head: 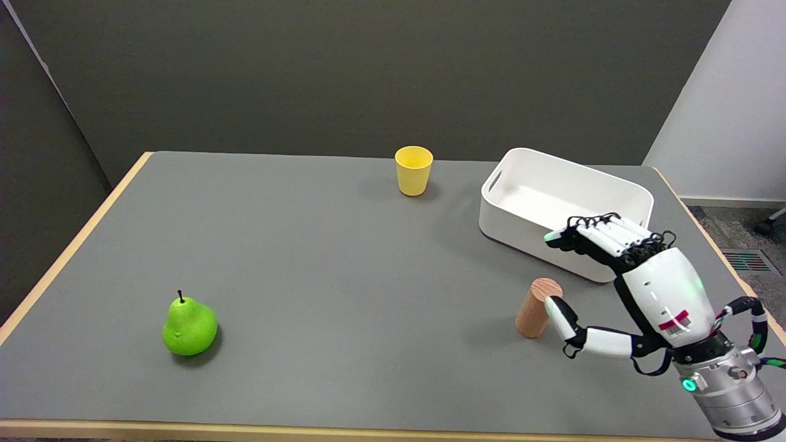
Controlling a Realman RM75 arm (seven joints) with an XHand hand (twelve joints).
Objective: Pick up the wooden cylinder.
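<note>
Just in front of the white bin [491, 212], on its near side, the cylinder [538, 307] is standing on end on the grey tabletop [319, 258], leaning a little in this head view. Standing upright is leaving its curved side free all round, which suits a side-on grasp rather than one from above.

The robot hand [617, 279] is reaching in beside the cylinder, on the side away from the pear, and is spread wide: the thumb [560, 314] is lying low with its tip at, or just touching, the cylinder's near flank, while the other fingers [599, 233] are stretching out level above, in front of the bin's near wall and clear of the wood. So the robot hand is open and holding nothing; it looks to be bracketing the cylinder, thumb on one side and fingers ready to come round the other. Whether the thumb is actually pressing the wood cannot be told from here.

The task looks to be at the pre-grasp step, the cylinder not yet lifted. The next move probably calls for bringing the fingers down and round the far side and closing against the thumb. Since the cylinder is sitting near the bin, the fingers are having little room behind it, and a push from the thumb alone could tip it toward the bin.

Farther from the bin, a yellow cup [413, 170] is standing upright off its far corner, and a green pear [189, 327] is resting well apart toward the opposite near side of the tabletop; neither is in the way.
</note>
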